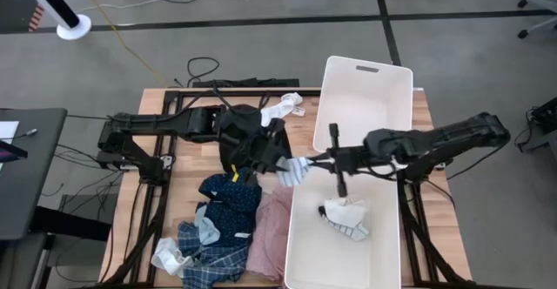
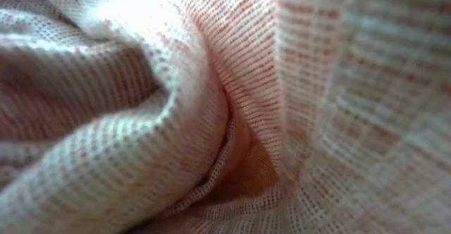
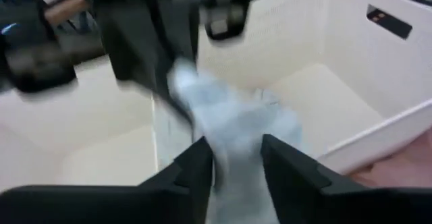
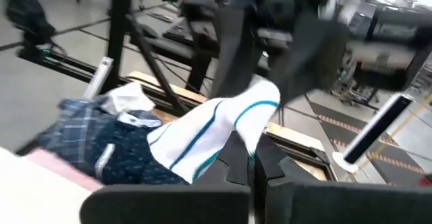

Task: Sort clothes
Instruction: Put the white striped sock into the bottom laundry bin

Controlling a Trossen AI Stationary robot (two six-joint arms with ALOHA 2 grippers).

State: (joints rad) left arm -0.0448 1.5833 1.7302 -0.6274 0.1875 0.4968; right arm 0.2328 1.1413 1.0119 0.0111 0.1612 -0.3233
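A white sock with teal stripes (image 1: 294,170) hangs in the air between my two grippers, just left of the white bins. My left gripper (image 1: 278,156) is opening around it and my right gripper (image 1: 311,160) is shut on it, facing each other. The other clothes lie on the table at the left: a navy dotted piece (image 1: 231,198), a pink piece (image 1: 271,222), a blue plaid shirt (image 1: 209,256), a black shirt (image 1: 241,120) and a white sock (image 1: 284,108). The pink cloth (image 2: 211,107) fills the low view. My left gripper has the sock's one end (image 3: 233,158) between its two fingers (image 3: 200,163), coming level from the table's left. The sock is clear of the table and runs on to the other gripper. My right gripper pinches the sock's other end (image 4: 244,131) between its two fingers (image 4: 270,162), coming level from the table's right. The striped part (image 4: 202,137) stretches away toward the left gripper, lifted clear.
Two large white bins stand on the right: the far one (image 1: 389,74) and the near one (image 1: 300,245), which holds a small crumpled bundle of white striped cloth. The clothes pile covers the table's near left part. Bare wood (image 1: 178,154) shows under the left arm.
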